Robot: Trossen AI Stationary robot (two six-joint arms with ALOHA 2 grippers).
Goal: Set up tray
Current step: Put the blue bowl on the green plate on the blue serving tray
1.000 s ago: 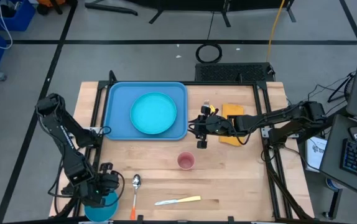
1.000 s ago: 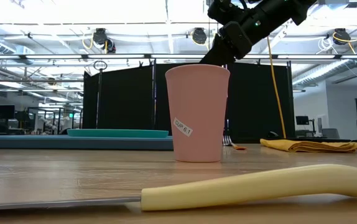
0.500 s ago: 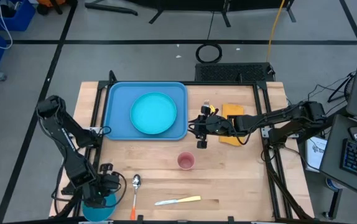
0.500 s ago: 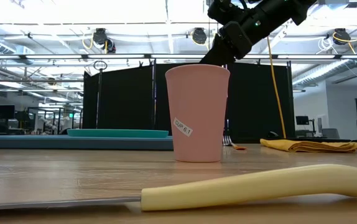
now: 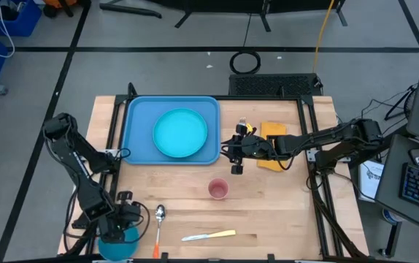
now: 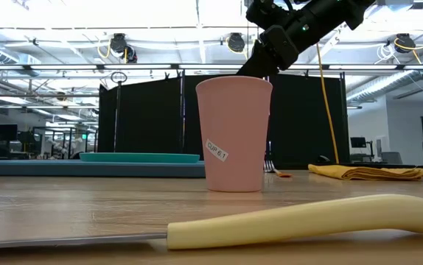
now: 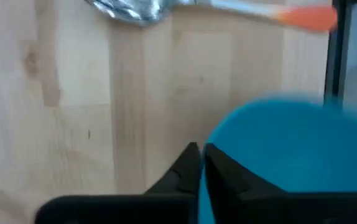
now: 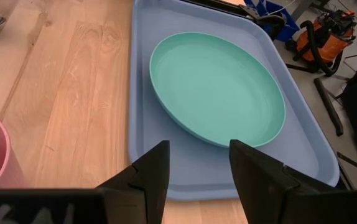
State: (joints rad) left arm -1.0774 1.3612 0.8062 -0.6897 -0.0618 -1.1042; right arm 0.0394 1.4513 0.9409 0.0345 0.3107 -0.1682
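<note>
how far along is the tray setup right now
Done: the teal plate sits on the tray. In hand: the left gripper is shut on the blue bowl. Left: pink cup, spoon, knife, fork and napkin lie off the tray.

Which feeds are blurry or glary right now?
Left wrist view: blurred throughout, the spoon and blue bowl smeared. Low view: knife soft up close, ceiling lights blown out. Right wrist view: sharp on the tray and plate.

one tray [image 5: 138, 128], one teal plate [image 5: 180, 132], one pink cup [image 5: 218, 189], one blue bowl [image 5: 118, 241], one spoon [image 5: 159, 219], one knife [image 5: 209, 235], one yellow cloth [image 5: 273, 134]
</note>
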